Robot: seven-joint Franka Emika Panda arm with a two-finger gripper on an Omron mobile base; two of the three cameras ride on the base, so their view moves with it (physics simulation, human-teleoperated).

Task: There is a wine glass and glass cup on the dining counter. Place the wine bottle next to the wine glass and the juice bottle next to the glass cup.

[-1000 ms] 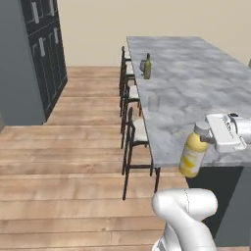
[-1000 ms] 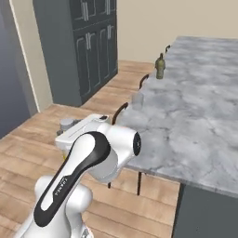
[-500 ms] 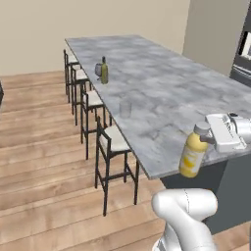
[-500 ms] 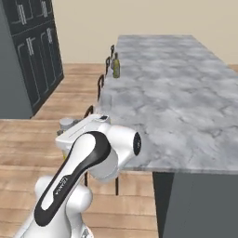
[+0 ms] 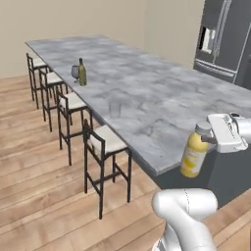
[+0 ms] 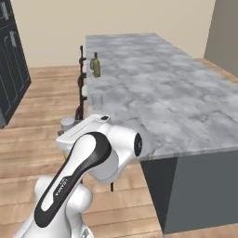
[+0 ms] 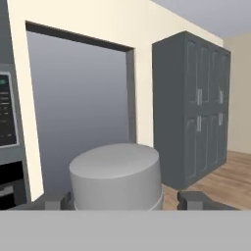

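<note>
My gripper (image 5: 206, 138) is shut on the juice bottle (image 5: 195, 156), a yellow-orange bottle with a pale cap, and holds it by the neck in the air just off the near end of the dining counter (image 5: 162, 105). In the hand view its grey cap (image 7: 116, 174) sits between the two fingertips (image 7: 196, 200). The glass cup (image 5: 114, 109) stands near the counter's left edge, about midway along; it is also in the right base view (image 6: 96, 100). Farther along that edge, the olive-green wine bottle (image 5: 82, 72) stands right beside the wine glass (image 5: 75, 72).
Several dark bar stools (image 5: 101, 143) line the counter's left side over a wooden floor. A steel fridge (image 5: 226, 39) stands at the back right. Dark tall cabinets (image 6: 8, 69) stand across the floor on the left, also in the hand view (image 7: 196, 108).
The whole picture has shifted, so the base has moved around the counter's end. The glass cup is still in view. The juice bottle stays in my gripper, unchanged.
</note>
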